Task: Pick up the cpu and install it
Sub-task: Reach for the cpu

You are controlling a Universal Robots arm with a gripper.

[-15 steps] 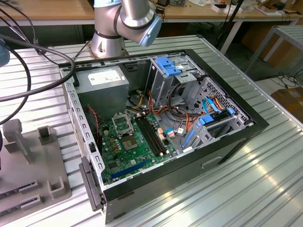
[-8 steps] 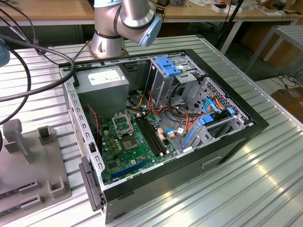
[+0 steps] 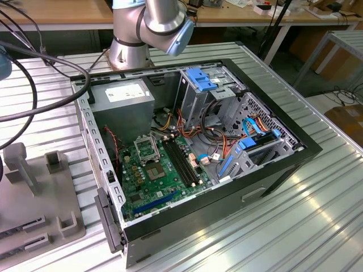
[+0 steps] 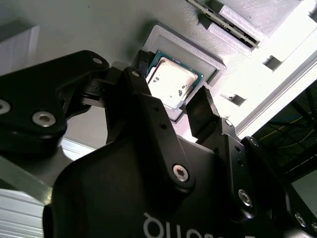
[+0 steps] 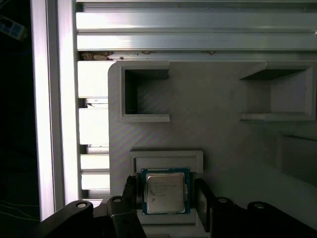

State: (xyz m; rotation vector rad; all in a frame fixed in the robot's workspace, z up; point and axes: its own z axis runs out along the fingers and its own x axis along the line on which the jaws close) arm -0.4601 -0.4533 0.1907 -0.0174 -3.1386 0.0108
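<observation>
The cpu (image 5: 166, 191) (image 4: 172, 79) is lying flat, metal top up, in a shallow raised pocket (image 5: 166, 157) of a grey fixture plate (image 5: 223, 139), and in both wrist views the gripper (image 5: 164, 192) (image 4: 171, 82) is hanging directly over it. Its two black fingers (image 5: 130, 191) (image 4: 200, 106) are standing spread, one on each side of the chip. A thin gap is showing on both sides, so the tool is released and gripping nothing. The plate is resting on a table (image 3: 295, 226) of ribbed aluminium slats, whose rails (image 5: 198, 22) are running past the plate's edge in the first wrist view, and a square recess (image 5: 143, 91) is sitting near the chip's pocket. In the exterior view the plate (image 3: 34, 192) is occupying the lower part of the exterior view's left, just beside an open computer case (image 3: 283, 164) that is lying on its side across the middle. Inside it the green motherboard (image 3: 153, 175) is facing up, with the metal socket frame (image 3: 146, 148) near its centre and a grey power supply (image 3: 122, 93) behind. The arm (image 3: 153, 22) is rising at the top of that view. Black cables (image 3: 28, 73) are looping across the slats at the upper left. Wooden benches (image 3: 57, 11) are lining the background, and a cardboard box (image 3: 349, 119) is sitting on the floor at the exterior view's right.
</observation>
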